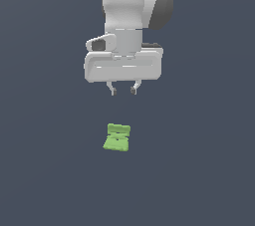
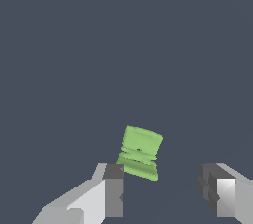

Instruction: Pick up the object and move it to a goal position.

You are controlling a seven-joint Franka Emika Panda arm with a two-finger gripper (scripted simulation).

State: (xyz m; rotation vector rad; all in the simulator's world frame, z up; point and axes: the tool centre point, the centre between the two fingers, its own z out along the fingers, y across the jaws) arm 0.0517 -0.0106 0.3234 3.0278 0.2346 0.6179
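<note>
A: Where is the object (image 1: 117,138) placed relative to the end effector (image 1: 123,90)?

B: Below it, lying flat on the table (image 1: 45,170), well apart from the fingertips (image 1: 113,91). No contact is seen. In the exterior view it sits slightly toward that view's left of the midpoint between the fingers.

A: End effector state?

B: Fingers are spread apart, nothing is held between them. In the wrist view the object (image 2: 140,152) is seen just beside one finger pad (image 2: 113,196), not centred in the gap of the end effector (image 2: 165,193); the other pad (image 2: 217,193) is well clear of it.

A: Long axis?

B: Hard to call, the piece is nearly square. In the wrist view its longer side seems to run away from the end effector, tilted a little off the line crossing the gap. The ridges are seen running across the shorter way.

A: So what does the next move turn on?

B: Judged only: a small sideways shift toward the nearer finger's side is needed so the object is centred, then a straight descent. The gap looks wider than the piece, so straddling it should be possible. Goal position is not marked in either view.
</note>
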